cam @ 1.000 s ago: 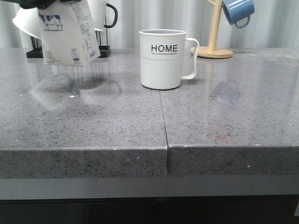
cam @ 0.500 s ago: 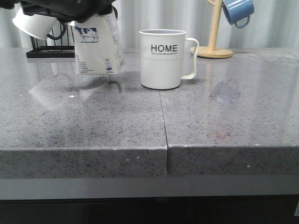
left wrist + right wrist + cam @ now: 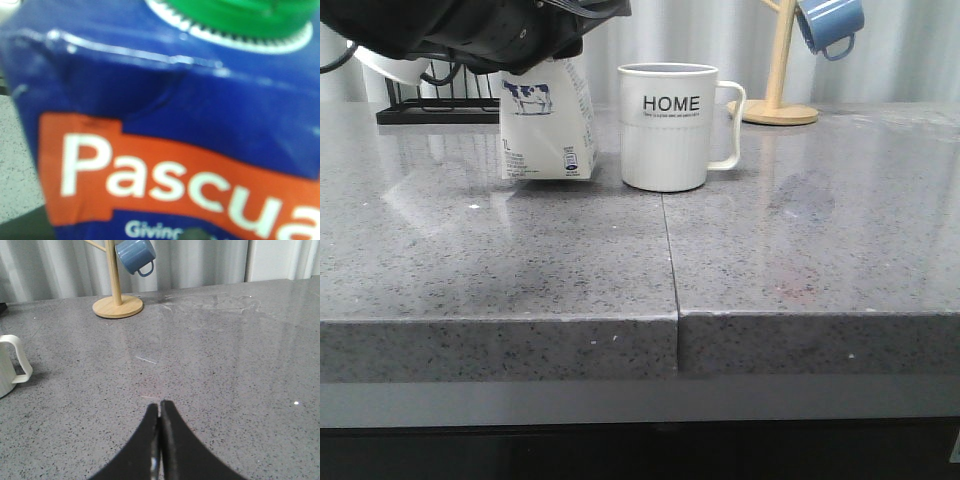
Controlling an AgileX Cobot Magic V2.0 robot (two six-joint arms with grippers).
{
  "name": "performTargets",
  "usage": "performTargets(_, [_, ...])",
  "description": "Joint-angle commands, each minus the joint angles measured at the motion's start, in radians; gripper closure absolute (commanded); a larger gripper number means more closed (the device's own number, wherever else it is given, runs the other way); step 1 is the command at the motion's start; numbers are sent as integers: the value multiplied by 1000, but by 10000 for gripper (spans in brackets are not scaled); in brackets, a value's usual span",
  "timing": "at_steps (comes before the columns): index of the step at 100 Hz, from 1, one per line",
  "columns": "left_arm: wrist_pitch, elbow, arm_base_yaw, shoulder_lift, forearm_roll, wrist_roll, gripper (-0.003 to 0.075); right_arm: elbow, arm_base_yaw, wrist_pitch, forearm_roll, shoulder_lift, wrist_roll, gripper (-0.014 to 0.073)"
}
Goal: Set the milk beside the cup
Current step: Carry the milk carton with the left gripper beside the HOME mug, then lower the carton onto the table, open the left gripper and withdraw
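Beside the cup [image 3: 667, 125], our left hand [image 3: 520, 35] grips the milk [image 3: 546, 125]; we should seat it flat before releasing.

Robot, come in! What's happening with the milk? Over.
Left hand grips tall white milk carton, beside ribbed white HOME mug. Right hand shut, empty. Nothing in the way.

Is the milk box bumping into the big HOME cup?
Apart. The front view shows a strip of grey counter and background between the milk and the cup, so they stand close without touching.
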Motion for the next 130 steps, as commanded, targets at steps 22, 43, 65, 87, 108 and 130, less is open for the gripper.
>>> performTargets(22, [-142, -50, -10, -65, 97, 5, 438, -26, -6, -75, -4, 8, 0, 662])
performTargets(43, [-134, -8, -10, -71, 62, 5, 55, -26, -6, -75, -4, 8, 0, 662])
performTargets(65, [-92, 38, -16, -99, 63, 5, 29, -26, -6, -75, -4, 8, 0, 662])
performTargets(87, [6, 94, -33, -167, 84, 12, 29, -26, -6, -75, -4, 8, 0, 662])
performTargets(108, [32, 195, -33, -270, 101, 38, 29, -26, -6, -75, -4, 8, 0, 662])
performTargets(130, [26, 333, 30, -430, 175, 38, 29, -26, -6, -75, -4, 8, 0, 662])
